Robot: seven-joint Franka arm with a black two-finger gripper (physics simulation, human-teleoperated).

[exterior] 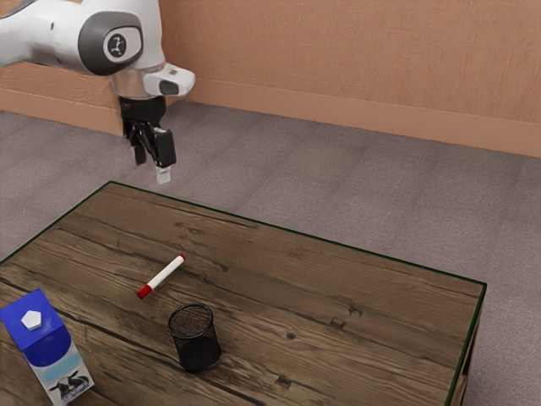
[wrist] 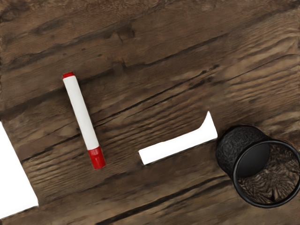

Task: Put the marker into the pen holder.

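Observation:
High over the table's far edge in the exterior view, my gripper (exterior: 152,167) hangs with its fingers apart and nothing between them. The white marker (exterior: 162,276) with red ends lies flat on the wooden table, below the gripper's height and away from it. Close by stands the black mesh pen holder (exterior: 195,338), upright with its mouth up; no pen shows in it. From the hand, the wrist view looks down on the marker (wrist: 82,115) and the round-rimmed pen holder (wrist: 256,164), well apart from each other.
A blue and white milk carton (exterior: 47,345) stands at the exterior view's lower left, near the pen holder. The table (exterior: 389,292) has a dark green edge. In the wrist view, a white shape (wrist: 178,141) appears between marker and holder, and another white patch (wrist: 13,176) at the side.

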